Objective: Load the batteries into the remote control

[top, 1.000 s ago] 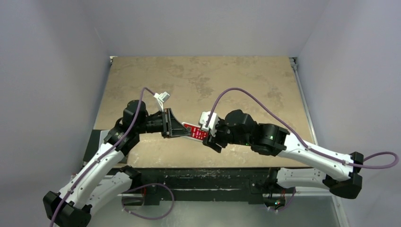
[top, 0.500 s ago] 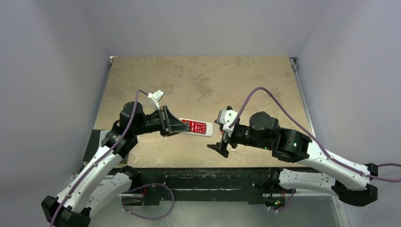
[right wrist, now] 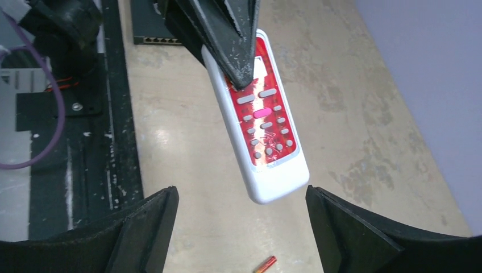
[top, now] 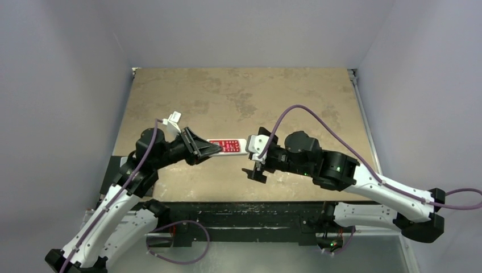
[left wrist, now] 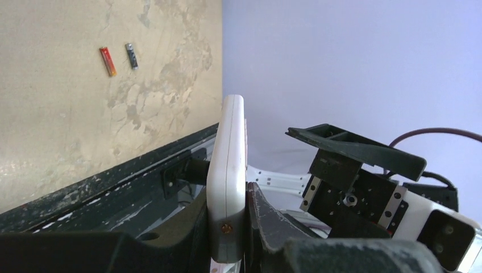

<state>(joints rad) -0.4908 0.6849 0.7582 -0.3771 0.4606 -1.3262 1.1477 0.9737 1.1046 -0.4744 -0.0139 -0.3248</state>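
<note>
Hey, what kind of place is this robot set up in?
Probably a robotics lab test cell, not a home: a worn tan tabletop boxed in by plain lilac walls, two cabled arms bolted to a black frame, and a remote control and two batteries as the workpieces.

glossy plastic remote control [right wrist: 265, 132], matt mottled table [top: 256, 96].

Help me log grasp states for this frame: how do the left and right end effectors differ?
The left end effector is shut on the remote control, clamping one end; the right end effector is open and holds nothing. The left one touches the remote; the right one faces its free end, apart from it. Both are black, two-fingered, and point toward each other.
</note>
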